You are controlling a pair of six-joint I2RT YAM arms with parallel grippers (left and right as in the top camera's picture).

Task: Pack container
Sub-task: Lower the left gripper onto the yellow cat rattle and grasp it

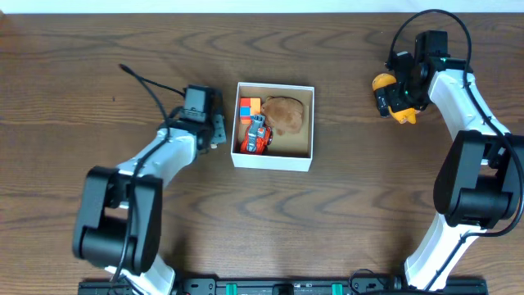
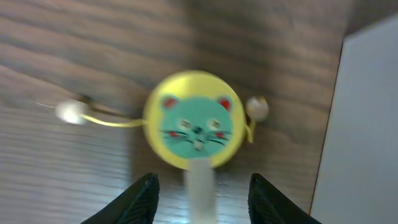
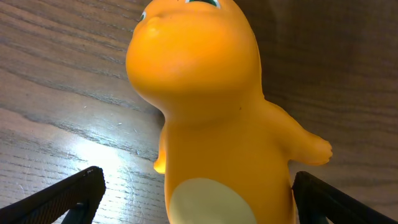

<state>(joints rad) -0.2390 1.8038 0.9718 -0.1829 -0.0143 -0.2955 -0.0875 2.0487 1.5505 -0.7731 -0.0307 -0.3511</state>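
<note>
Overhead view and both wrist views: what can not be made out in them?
- Overhead: the drum is hidden under the left arm; the brown thing in the box is too small to name.
- Left wrist: the drum is blurred; the box wall is cut off by the right edge.
- Right wrist: the orange figure is cut off by the top and bottom edges.

dark wood-grain table (image 1: 65, 49) fills whole bg, soft glare in spots.
</note>
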